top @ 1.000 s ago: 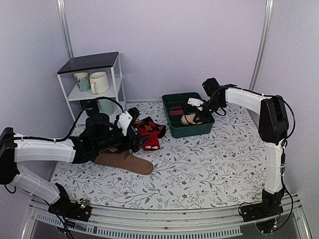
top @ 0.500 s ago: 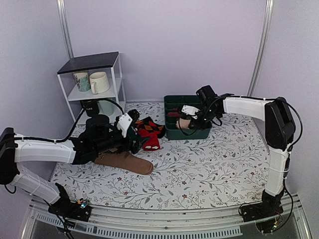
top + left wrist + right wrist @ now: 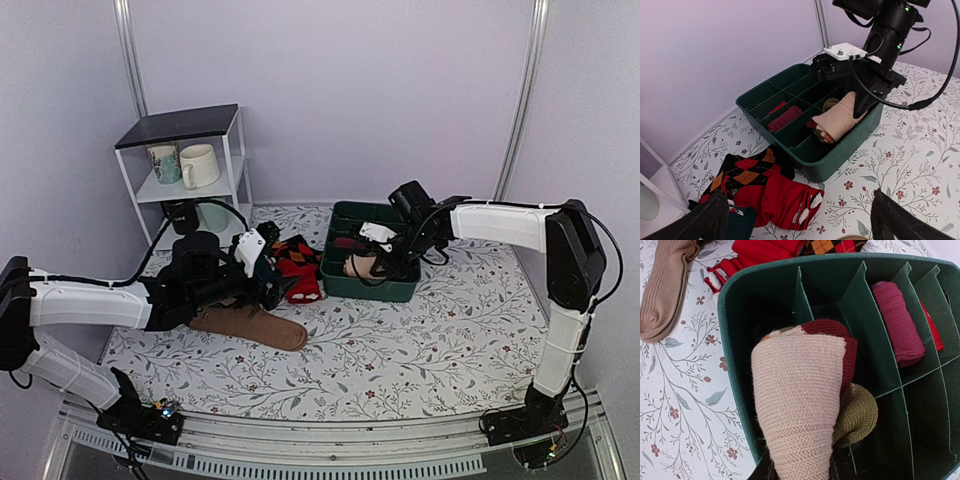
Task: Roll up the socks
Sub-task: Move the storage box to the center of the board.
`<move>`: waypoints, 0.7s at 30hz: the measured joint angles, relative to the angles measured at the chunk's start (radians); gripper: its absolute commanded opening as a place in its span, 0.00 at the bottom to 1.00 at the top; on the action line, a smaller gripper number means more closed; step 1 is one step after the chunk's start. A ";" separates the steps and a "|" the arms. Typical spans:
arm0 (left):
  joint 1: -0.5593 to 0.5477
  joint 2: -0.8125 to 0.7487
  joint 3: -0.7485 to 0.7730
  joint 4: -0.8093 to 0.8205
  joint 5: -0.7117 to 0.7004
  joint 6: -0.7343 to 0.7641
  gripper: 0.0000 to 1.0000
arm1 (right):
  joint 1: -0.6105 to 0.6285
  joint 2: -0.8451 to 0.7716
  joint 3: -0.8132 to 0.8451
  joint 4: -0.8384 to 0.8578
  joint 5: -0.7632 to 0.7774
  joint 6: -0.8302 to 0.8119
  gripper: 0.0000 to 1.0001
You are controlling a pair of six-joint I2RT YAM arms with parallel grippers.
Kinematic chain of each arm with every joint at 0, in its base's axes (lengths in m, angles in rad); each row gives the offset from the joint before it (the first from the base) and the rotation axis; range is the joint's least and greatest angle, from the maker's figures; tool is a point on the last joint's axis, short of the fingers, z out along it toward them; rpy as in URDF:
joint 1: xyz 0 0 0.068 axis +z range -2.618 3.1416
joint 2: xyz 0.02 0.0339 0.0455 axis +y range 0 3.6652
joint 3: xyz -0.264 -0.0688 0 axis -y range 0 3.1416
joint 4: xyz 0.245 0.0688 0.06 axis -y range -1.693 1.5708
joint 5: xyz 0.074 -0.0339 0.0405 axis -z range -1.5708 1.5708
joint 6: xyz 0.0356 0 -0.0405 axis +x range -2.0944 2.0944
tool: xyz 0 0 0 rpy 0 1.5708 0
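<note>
Right wrist view gives us the closest look at the socks (image 3: 797, 405). They are rolled into one fat bundle of ribbed beige knit, with maroon and olive folds showing at the far end. The bundle fills the lower centre of that frame, tilted, with its far end inside a corner compartment of the green tray (image 3: 735, 340). We see the right end effector (image 3: 854, 106) pinching the socks. The left end effector (image 3: 800, 210) is spread wide and holds nothing, above the argyle socks (image 3: 747, 172) on the desk (image 3: 920, 150).
</note>
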 measured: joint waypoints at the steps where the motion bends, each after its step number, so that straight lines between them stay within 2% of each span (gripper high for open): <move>1: 0.000 0.000 0.000 0.000 0.000 0.000 1.00 | 0.001 -0.004 0.000 -0.001 -0.002 0.013 0.00; 13: 0.000 0.000 0.000 0.000 0.014 0.000 0.99 | 0.004 -0.028 0.004 0.078 -0.132 0.109 0.00; 21: 0.000 0.001 0.000 0.000 0.018 0.008 1.00 | -0.027 -0.028 -0.031 0.303 -0.159 0.167 0.00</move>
